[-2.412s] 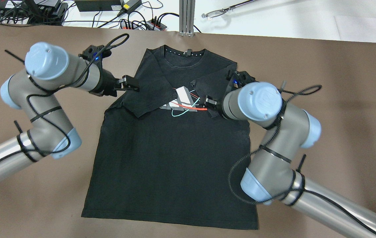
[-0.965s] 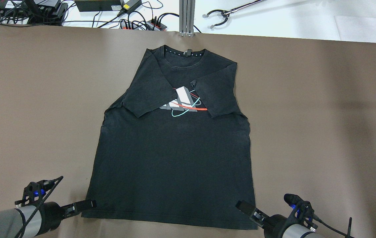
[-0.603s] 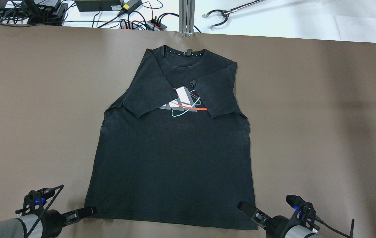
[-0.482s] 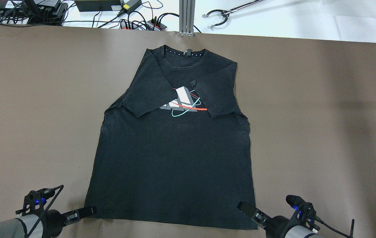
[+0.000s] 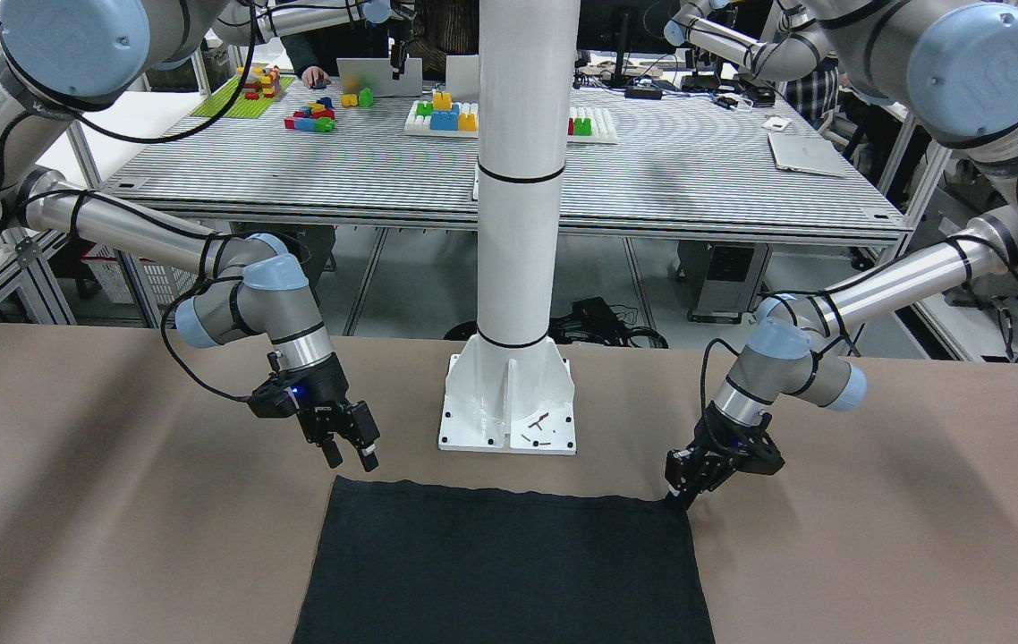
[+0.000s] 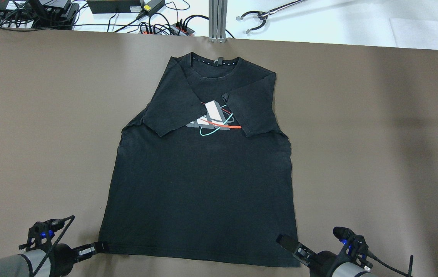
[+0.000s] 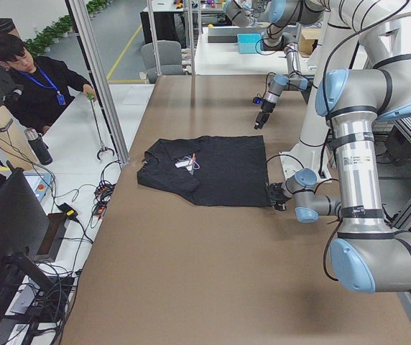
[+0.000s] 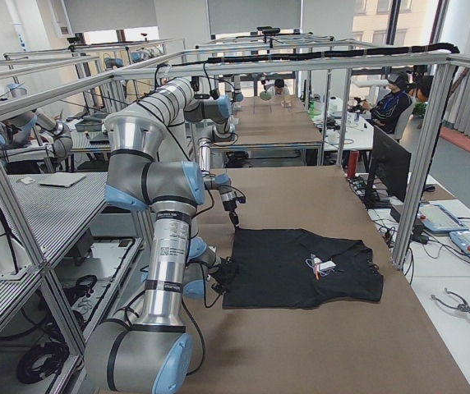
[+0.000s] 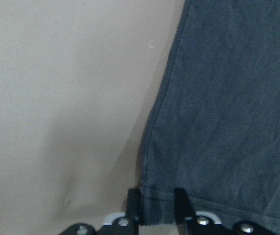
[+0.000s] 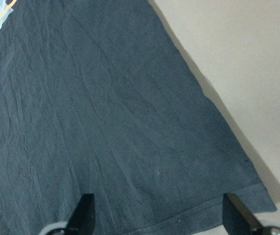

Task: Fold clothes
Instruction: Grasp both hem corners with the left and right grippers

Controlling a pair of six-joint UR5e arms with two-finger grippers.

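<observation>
With the left claw [image 6: 97, 247], pinches the near left hem corner of the black short-sleeved cotton T-shirt [image 6: 203, 192], jaws drawn narrow with the hem's edge caught between them, low against the brown paper-covered tabletop [image 6: 376, 154]. Holds the right claw [image 6: 286, 243] spread wide over the hem, just inside the near right corner, with nothing gripped; in the right wrist view, shows its two fingers far apart with plain dark cloth between them. Has the T-shirt laid flat and front up in the middle of the tabletop, round collar [image 6: 207, 61] at the far edge and hem toward the robot's base. Has both short sleeves [image 6: 173, 111] folded inward over the chest, their ends flanking a grey, white, red and teal print [image 6: 213, 119]. Leaves the lower body of the shirt unfolded.
</observation>
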